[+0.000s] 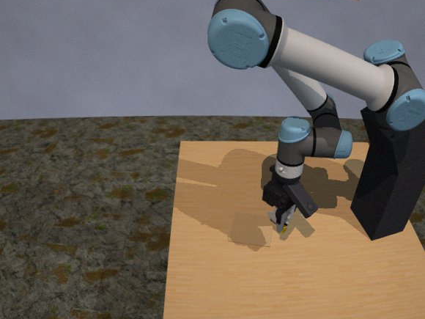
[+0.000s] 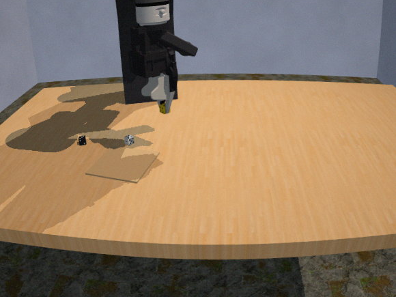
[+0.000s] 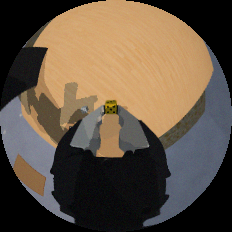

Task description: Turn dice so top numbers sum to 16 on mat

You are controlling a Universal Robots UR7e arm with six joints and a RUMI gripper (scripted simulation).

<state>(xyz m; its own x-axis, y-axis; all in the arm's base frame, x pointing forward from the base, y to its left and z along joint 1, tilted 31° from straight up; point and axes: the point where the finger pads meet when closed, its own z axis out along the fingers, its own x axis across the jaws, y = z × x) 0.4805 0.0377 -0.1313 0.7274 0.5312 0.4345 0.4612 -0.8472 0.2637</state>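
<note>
- So where's the end effector at?
- Nearly closed, pinching the yellow die above the tabletop.
- And the other two?
- Black die and white die are sitting on the tabletop, both off the mat.

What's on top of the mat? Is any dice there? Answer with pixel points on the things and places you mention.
No dice on the mat [image 1: 243,232] [image 2: 119,166]. Only shadow falls across it. What's underneath can't be seen, because the mat covers it.
</note>
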